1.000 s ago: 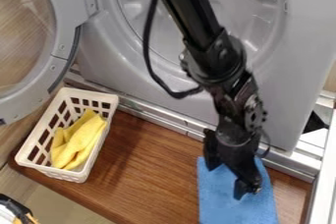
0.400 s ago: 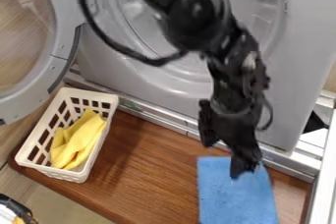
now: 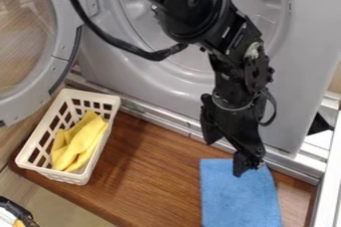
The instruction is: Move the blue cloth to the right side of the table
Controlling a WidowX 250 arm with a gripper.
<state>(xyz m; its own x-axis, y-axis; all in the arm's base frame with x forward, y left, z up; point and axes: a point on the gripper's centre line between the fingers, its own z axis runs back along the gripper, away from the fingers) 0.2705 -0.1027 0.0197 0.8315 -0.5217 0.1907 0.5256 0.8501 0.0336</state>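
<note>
Basket L on tbl w/ rag in it, cloth R, machine behind.

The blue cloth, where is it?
In the camera view, the blue cloth lies at the lower right, on the wooden table, just below the tool.

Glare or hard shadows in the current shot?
Camera view: pale sheen on the grey appliance; streaks on the door glass, possibly reflections; soft shading on the table beside the basket; blue cloth looks evenly lit.

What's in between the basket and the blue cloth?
Just bare brown table lies between the basket and the cloth, as the camera view shows.
</note>
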